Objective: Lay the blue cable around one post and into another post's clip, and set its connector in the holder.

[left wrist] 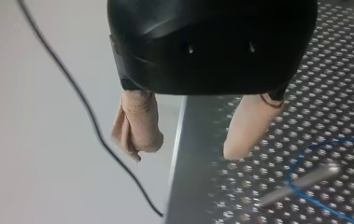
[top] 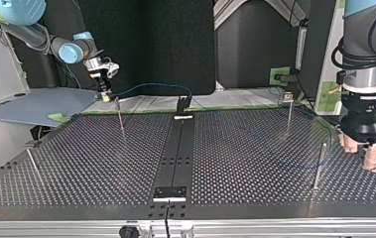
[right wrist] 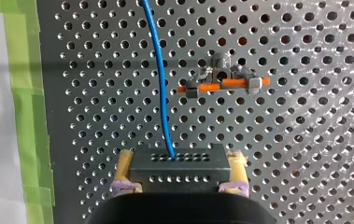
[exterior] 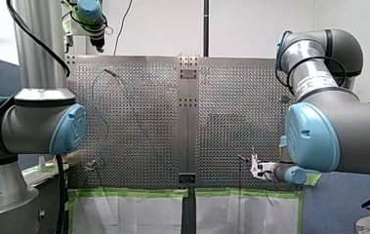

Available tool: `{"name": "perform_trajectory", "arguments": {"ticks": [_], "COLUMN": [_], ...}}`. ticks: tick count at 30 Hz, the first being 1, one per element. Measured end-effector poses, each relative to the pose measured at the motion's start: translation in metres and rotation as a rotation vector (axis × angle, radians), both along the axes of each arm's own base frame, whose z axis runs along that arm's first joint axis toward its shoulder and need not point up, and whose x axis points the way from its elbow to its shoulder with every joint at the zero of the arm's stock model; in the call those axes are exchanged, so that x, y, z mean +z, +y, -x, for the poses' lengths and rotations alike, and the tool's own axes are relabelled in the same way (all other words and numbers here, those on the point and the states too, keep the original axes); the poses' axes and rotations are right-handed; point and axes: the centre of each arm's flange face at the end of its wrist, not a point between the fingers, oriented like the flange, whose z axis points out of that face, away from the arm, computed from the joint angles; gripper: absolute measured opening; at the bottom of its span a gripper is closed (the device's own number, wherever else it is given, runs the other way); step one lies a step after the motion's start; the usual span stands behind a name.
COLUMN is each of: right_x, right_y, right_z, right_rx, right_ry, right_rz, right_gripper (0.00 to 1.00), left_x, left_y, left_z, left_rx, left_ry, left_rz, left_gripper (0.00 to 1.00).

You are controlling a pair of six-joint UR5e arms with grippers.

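My right gripper, with yellow pads, is shut on the black connector. The blue cable runs from the connector straight ahead over the perforated plate. A small orange-and-grey holder stands just ahead of the connector, beside the cable. In the top view my right gripper is at the far left edge of the table, and the cable arcs from it toward the middle. My left gripper hangs open with beige pads over the right edge. Between its fingers there is nothing; a post and cable loop lie beside it.
Thin metal posts stand on the table: one near my right gripper, one with a clip on top at the far right, one near my left gripper, one at the near left. Green tape lines the plate's edge.
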Motion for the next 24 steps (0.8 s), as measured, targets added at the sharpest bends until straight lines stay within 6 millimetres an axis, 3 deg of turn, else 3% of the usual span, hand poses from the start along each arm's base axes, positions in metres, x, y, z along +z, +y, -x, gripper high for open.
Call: {"name": "perform_trajectory", "arguments": {"ticks": [8, 24], "right_x": [0.0, 0.0], "right_y": [0.0, 0.0], "right_z": [-0.001, -0.002], "right_rx": [0.001, 0.004], "right_ry": [0.0, 0.001], "right_rz": [0.0, 0.002], "right_gripper": [0.0, 0.0], "left_x": [-0.012, -0.012], "left_y": [-0.003, -0.003], "left_z": [0.0, 0.001], "left_rx": [-0.008, -0.018], "left_ry": [0.032, 0.071], "left_rz": [-0.061, -0.205], "left_gripper": [1.0, 1.0]}}
